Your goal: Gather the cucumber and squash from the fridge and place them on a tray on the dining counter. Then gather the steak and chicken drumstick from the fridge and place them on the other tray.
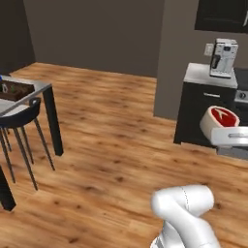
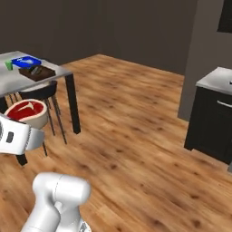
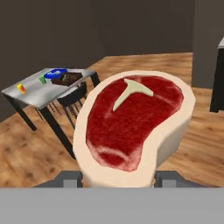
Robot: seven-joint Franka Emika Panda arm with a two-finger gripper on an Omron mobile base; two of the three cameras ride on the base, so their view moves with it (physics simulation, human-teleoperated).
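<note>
Leftward in your hand view, the dining counter [image 3: 30,94] carries the tray [image 3: 68,78] and the other tray [image 3: 55,73], side by side, well apart from the arm. Centrally, the gripper [image 3: 118,177] grasps the steak [image 3: 131,127] between its fingers, held above the wooden floor [image 3: 26,148], red face toward the camera

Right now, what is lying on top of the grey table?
On the table lie a brown tray with dark things inside, too small to name, and a blue tray behind it. The steak in the gripper hides nothing there.
</note>
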